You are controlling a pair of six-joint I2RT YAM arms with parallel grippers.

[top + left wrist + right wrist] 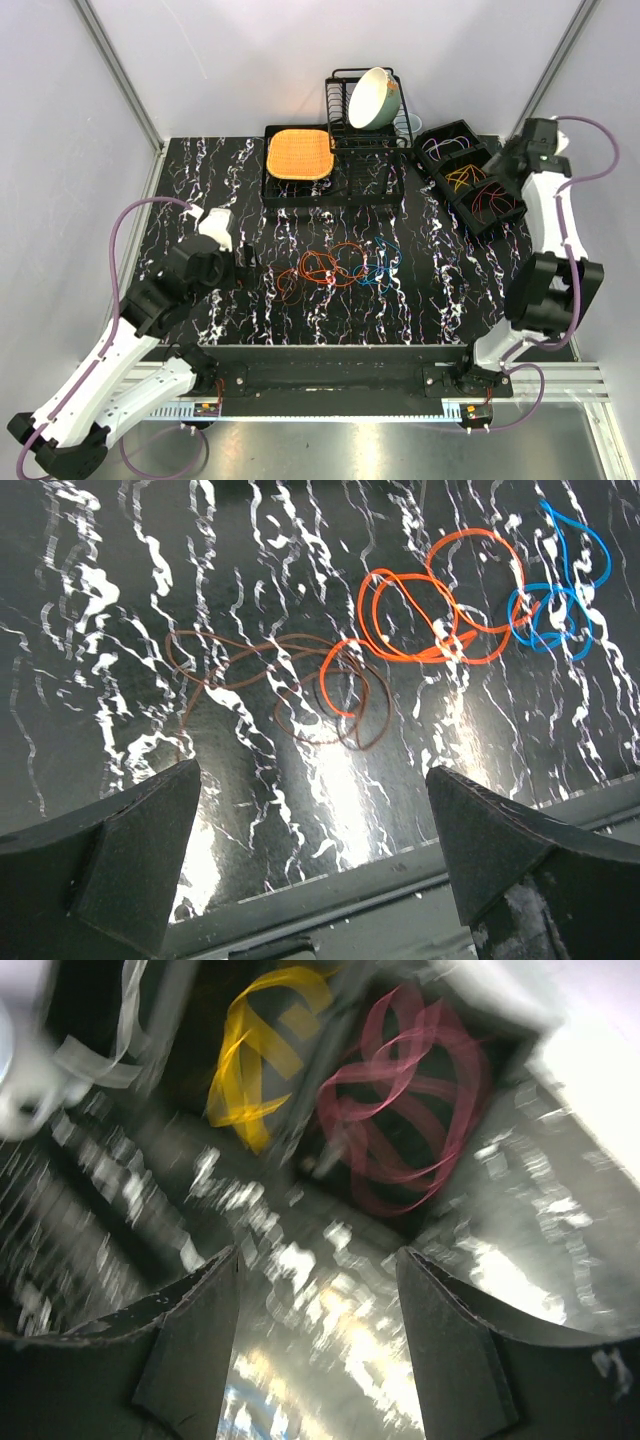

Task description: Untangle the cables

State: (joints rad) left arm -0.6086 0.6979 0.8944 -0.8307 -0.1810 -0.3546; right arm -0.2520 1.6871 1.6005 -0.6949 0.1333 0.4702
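While the left gripper hovered wide open and empty above the tangled cables, the right gripper stood parted, holding nothing, facing blurred red cables.

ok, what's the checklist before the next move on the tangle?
1. Left gripper open and empty: ok.
2. Right gripper open, nothing between its fingers: ok.
3. Right gripper clear of the black compartment bin: cannot tell, the right wrist view is blurred.
4. Thin orange wire loops free of the thin brown wire loops: not ok, they overlap.
5. Thin blue wire loops free of the orange ones: not ok, they cross.
6. Tangle ahead of the left gripper: ok, it lies just beyond the fingertips.
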